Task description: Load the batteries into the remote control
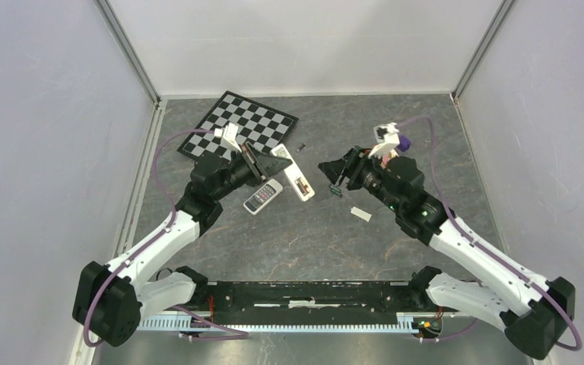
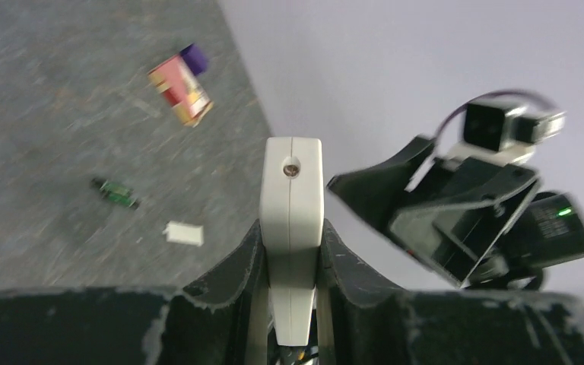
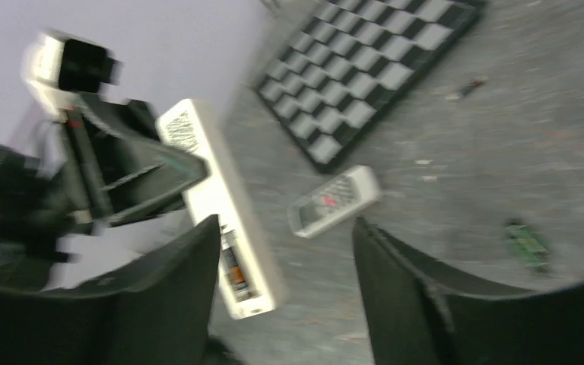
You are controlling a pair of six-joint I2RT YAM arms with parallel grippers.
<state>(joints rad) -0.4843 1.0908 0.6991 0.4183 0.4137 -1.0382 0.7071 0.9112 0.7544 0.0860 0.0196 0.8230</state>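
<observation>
Near the chessboard, left gripper clamps the white remote; right gripper gapes, seemingly empty.

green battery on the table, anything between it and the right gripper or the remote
Nothing visible. The green battery lies on bare table just outside the open right gripper, and the stretch between it and the white remote, held by the left gripper, is bare too.
</observation>
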